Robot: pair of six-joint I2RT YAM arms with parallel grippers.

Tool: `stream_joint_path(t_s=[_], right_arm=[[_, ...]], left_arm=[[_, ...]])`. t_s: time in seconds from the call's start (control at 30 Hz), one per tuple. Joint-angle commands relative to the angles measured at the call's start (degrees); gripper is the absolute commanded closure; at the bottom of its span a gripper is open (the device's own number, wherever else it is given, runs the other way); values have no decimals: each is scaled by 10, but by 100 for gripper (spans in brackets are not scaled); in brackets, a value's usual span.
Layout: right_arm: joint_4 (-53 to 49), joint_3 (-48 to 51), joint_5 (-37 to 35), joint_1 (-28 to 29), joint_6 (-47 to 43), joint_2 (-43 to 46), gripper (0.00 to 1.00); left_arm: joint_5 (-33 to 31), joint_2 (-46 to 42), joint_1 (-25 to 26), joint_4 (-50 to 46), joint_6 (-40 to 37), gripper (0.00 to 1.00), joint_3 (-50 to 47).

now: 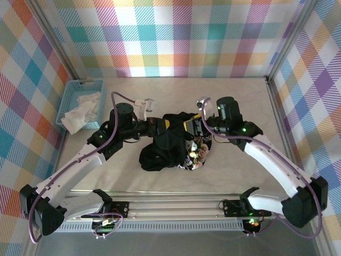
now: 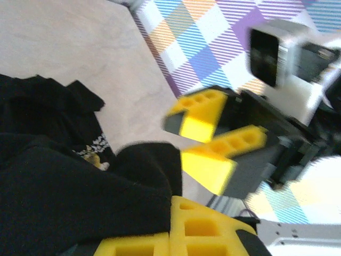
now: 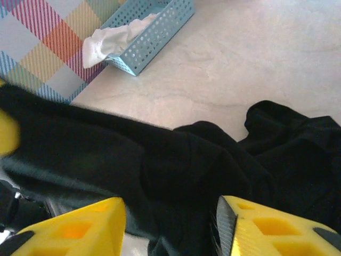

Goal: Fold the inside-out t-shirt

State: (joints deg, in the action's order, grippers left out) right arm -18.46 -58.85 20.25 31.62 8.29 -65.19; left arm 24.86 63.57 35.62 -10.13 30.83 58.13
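Shirt (image 1: pixel 170 152) sits bunched in a heap mid-table (image 1: pixel 240 101), with the pale print showing on its near right side. Left fingers (image 1: pixel 164 126) are clenched on fabric at the heap's far edge. Right fingers (image 1: pixel 192 126) are released and spread apart, black fabric lying between them, at the heap's far right, near the left ones. Blue basket (image 1: pixel 68 101) with a white cloth (image 1: pixel 82 109) is far left, well apart from the shirt.

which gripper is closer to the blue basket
Left. The left gripper is at the side of the t-shirt that faces the blue basket. The right gripper is at the t-shirt's far side, farther away.
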Motion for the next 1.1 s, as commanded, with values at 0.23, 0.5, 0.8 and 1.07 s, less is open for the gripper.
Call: stream_joint_path(t_s=[0.23,0.5,0.8,1.07], right_arm=[[61,24,22,124,-115,34,52],[94,-6,-58,153,-122,-28,58],[127,-22,-81,154,-107,-77,76],[99,-6,-90,152,-130,-50,100]], left_arm=[[-61,9,22,-11,14,100,29],[-68,4,28,-16,14,100,28],[-68,6,28,-20,11,100,31],[-118,3,28,-52,-4,100,45]])
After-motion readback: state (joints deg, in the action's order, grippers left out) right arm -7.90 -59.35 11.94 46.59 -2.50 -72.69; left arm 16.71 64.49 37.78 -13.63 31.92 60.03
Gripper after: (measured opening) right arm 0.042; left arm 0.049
